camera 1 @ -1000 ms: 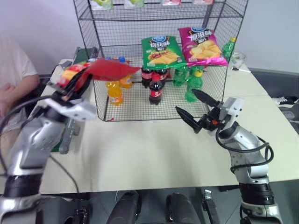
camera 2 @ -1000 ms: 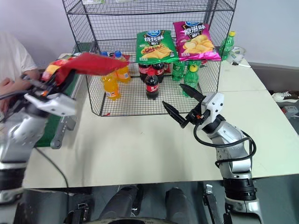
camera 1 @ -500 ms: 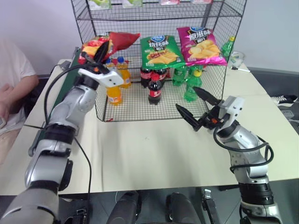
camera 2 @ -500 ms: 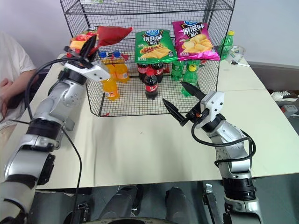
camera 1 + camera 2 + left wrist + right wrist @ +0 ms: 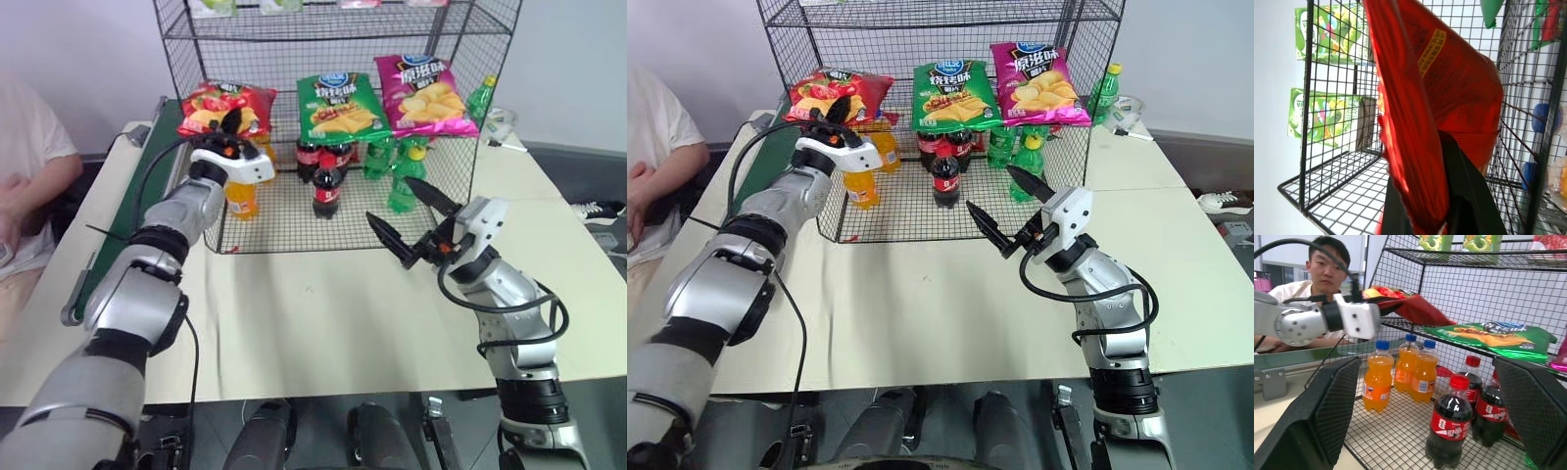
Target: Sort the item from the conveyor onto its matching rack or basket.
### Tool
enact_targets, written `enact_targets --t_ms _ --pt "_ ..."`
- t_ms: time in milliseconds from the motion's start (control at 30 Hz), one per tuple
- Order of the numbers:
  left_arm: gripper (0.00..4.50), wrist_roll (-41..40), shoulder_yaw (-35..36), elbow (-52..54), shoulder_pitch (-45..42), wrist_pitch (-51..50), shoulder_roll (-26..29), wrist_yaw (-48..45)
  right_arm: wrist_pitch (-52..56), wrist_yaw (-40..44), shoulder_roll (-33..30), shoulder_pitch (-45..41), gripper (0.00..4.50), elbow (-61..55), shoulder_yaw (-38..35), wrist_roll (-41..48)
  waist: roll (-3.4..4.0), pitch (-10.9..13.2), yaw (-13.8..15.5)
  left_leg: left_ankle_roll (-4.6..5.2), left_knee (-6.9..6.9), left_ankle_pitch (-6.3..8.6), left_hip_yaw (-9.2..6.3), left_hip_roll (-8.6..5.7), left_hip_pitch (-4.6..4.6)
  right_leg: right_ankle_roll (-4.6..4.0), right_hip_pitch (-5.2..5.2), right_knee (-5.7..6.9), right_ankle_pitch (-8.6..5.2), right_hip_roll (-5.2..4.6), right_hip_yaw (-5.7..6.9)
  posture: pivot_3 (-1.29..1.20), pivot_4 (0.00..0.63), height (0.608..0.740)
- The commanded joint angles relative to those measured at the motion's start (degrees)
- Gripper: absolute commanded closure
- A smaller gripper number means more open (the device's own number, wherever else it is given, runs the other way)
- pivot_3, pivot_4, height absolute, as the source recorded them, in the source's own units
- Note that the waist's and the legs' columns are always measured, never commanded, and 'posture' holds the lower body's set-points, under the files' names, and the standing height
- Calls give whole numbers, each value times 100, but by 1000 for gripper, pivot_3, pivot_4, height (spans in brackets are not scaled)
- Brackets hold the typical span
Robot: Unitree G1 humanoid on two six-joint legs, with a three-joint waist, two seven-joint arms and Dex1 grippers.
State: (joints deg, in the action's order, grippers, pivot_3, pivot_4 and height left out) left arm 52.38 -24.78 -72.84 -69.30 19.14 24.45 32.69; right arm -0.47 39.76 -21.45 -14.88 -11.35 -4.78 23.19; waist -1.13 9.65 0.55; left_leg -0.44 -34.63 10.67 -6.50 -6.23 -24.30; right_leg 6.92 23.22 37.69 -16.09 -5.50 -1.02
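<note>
A robot test lab staged as a small shop.

You are looking at a black wire rack (image 5: 446, 171) stocked like a store shelf with chip bags (image 5: 341, 102), cola bottles (image 5: 326, 192) and orange soda bottles (image 5: 241, 197), yet it stands on a plain beige desk (image 5: 323, 313) against bare pale walls, with a green conveyor (image 5: 122, 220) along one side and a seated person (image 5: 24, 166) watching.

Even, bright room light is reaching my head views; my arms are casting soft shadows on the cream table (image 5: 323, 313). Detail is holding sharp across the frame. In my left wrist view, the red chip bag (image 5: 1449, 93) is glowing against a pale, washed-out background.
</note>
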Motion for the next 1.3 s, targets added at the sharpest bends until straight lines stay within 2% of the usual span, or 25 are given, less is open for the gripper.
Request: enact_targets --t_ms 33,433,533,767,900,1067,1100,1200,1300 --pt "4386 -122 -141 -58 -129 231 -69 26 -110 -34 12 -100 0 -135 -26 2 0 0 -1 1 -7 1 0 0 -2 1 0 3 0 0 0 0 150 740" --pt "4386 -564 -57 -268 -307 95 -90 -409 -112 26 3 -103 0 -86 17 -31 -1 0 2 5 -30 3 0 -2 -11 6 4 20 -3 0 2 0 150 740" --pt "3573 -881 102 -204 -272 454 -68 -639 -107 46 -29 -103 0 -59 -21 -21 0 0 5 5 -33 4 -1 -2 -11 6 4 22 -3 -1 2 0 150 740" --pt "238 -1042 82 141 -59 815 168 -791 -58 178 -82 -46 0 -72 -19 20 -1 -1 19 5 -45 4 -6 -5 -8 7 -8 27 -3 -2 5 0 150 740" --pt "238 -1273 211 796 405 1157 485 -983 -1 223 -69 -28 0 -92 -41 89 2 -3 2 5 -43 4 -6 -4 -6 7 -5 29 -3 -2 2 0 150 740" --pt "238 -1581 489 2090 1169 1046 834 -1485 -6 255 -63 -32 0 -56 -42 85 2 -3 1 5 -44 4 -6 -4 -6 6 -3 32 -3 -2 0 0 150 740" --pt "238 -1655 579 2593 1446 1004 936 -1655 -9 269 -60 -50 0 -32 -34 87 3 -3 2 5 -43 4 -7 -4 -6 6 -2 32 -3 -2 0 0 150 740" --pt "238 -2665 1220 4647 2625 886 1276 -2609 -12 316 -83 -91 0 18 -42 93 7 -3 -67 6 -37 4 -1 -3 -7 6 5 30 -3 -4 -10 0 150 740" --pt "238 -3384 1584 6000 3471 723 1451 -3428 -20 370 -135 -55 0 30 -85 100 7 -3 -114 6 -36 4 -4 -1 -16 4 15 30 -3 -6 -14 0 150 740"
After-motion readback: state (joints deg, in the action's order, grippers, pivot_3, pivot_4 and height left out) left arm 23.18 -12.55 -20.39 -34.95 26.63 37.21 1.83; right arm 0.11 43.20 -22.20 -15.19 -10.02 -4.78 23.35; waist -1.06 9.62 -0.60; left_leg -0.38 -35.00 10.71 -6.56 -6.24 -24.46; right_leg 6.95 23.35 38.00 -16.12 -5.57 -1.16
